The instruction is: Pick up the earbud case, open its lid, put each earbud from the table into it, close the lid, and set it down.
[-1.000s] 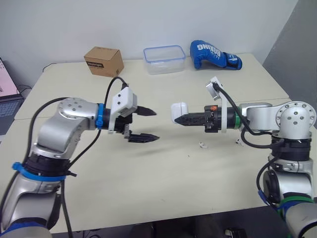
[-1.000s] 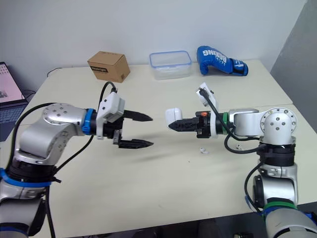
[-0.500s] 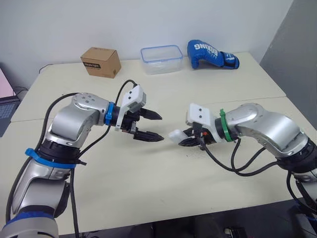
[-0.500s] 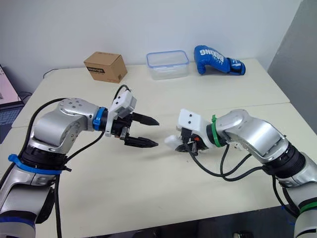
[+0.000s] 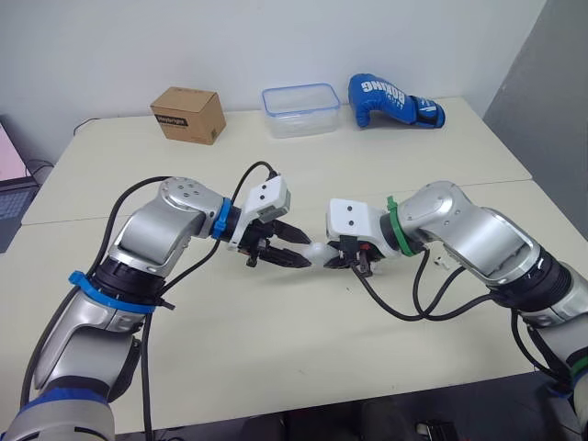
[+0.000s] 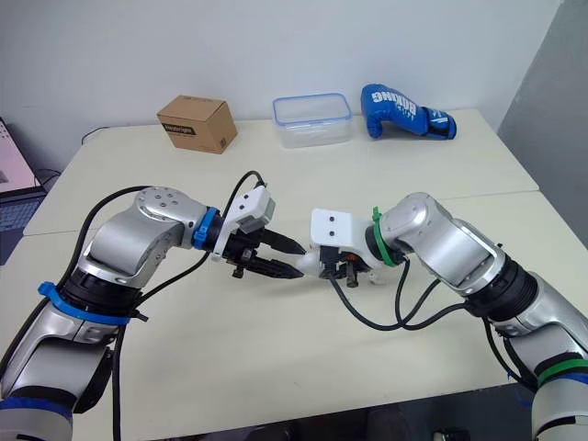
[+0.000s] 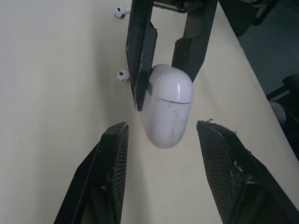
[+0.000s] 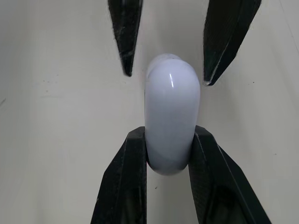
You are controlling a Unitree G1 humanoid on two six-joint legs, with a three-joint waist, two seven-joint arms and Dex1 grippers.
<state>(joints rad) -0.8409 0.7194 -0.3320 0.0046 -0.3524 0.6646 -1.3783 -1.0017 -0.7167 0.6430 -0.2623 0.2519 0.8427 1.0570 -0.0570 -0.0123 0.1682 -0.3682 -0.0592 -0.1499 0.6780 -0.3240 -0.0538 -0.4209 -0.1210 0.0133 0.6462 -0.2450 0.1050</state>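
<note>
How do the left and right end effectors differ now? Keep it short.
The right end effector is shut on the earbud case; the left end effector is open. The right one touches the case; the left one flanks its free end without contact. Both are black and face each other.

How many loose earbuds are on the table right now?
2. The near earbud lies on the table beside the right gripper, which holds the earbud case; the far earbud lies farther behind it. The arms might hide more.
</note>
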